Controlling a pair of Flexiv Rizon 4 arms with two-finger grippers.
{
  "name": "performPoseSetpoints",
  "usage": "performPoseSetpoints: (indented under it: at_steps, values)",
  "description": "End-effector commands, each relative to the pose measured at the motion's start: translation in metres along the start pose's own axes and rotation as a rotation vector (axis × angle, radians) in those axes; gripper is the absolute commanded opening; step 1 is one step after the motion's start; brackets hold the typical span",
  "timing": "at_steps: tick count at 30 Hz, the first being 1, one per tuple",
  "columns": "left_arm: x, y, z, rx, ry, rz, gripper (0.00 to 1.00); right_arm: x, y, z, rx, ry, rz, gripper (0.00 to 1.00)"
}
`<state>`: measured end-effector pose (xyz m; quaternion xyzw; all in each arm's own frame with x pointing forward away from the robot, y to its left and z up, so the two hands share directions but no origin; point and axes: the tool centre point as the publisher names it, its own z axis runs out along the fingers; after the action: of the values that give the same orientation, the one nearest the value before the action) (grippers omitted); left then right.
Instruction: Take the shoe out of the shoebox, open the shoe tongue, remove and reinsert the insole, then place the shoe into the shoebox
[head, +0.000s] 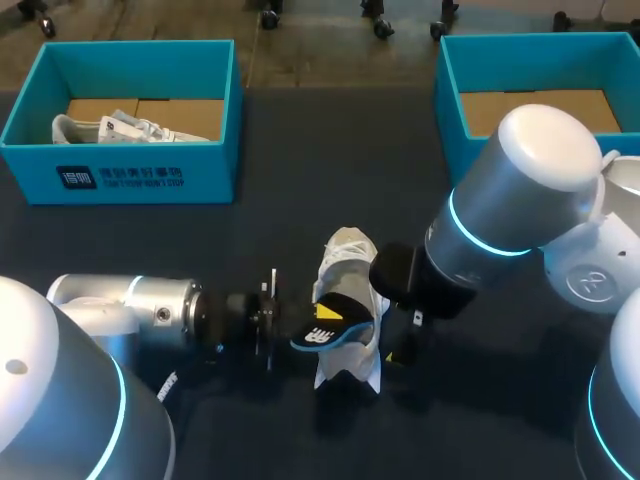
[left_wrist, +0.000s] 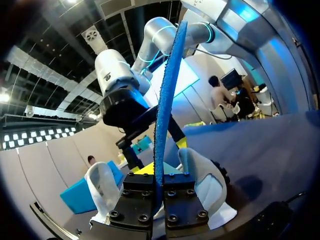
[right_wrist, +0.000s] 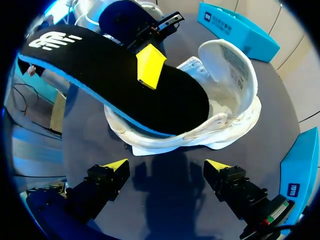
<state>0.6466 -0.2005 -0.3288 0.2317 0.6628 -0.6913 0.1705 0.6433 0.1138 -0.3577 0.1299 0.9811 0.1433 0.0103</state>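
A white shoe lies on the dark table at the middle, tongue pulled back. My left gripper is shut on a black insole with a blue edge, whose front end rests in the shoe's opening. In the left wrist view the insole stands edge-on, clamped between the fingers. One yellow fingertip of that gripper presses on the insole's top. My right gripper hangs open just beside the shoe, on its right side, touching nothing.
A blue shoebox at the back left holds another white shoe. A second blue shoebox at the back right shows only its cardboard floor. Bare table lies between the boxes and in front of the shoe.
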Motion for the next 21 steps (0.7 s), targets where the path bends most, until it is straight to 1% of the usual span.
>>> performPoseSetpoints:
  at_steps: [1,5,10,12,13,14,15,17,20,21]
  values:
    - [-0.002,0.005,0.009,-0.006,0.002,0.004,0.0,0.001,0.0,0.002,-0.001,-0.003,0.001,1.0]
    - [-0.001,0.001,0.007,-0.004,0.023,0.009,0.0,0.001,0.0,0.002,-0.001,-0.003,0.001,1.0]
    - [-0.003,-0.004,0.001,-0.01,0.017,0.022,0.0,0.001,0.0,0.002,-0.001,-0.003,0.001,1.0]
    - [-0.003,-0.008,-0.001,-0.004,0.017,0.028,0.07,0.001,0.0,0.002,-0.001,-0.003,0.001,1.0]
    - [-0.003,-0.01,-0.002,0.0,0.014,0.034,0.15,0.001,0.0,0.002,-0.001,-0.003,0.001,1.0]
    - [-0.003,-0.012,-0.003,0.004,0.012,0.033,0.19,0.001,0.0,0.002,-0.001,-0.003,0.001,1.0]
    - [-0.003,-0.016,-0.004,0.011,0.012,0.038,0.26,0.001,0.0,0.002,-0.001,-0.003,0.001,1.0]
    - [-0.003,-0.019,-0.005,0.015,0.013,0.042,0.26,0.001,0.0,0.002,-0.001,-0.003,0.001,1.0]
    - [-0.002,-0.027,-0.004,0.023,0.031,0.055,0.31,0.001,0.0,0.002,-0.001,-0.003,0.001,1.0]
    - [-0.001,-0.028,-0.003,0.021,0.034,0.061,0.3,0.001,0.0,0.002,-0.001,-0.003,0.001,1.0]
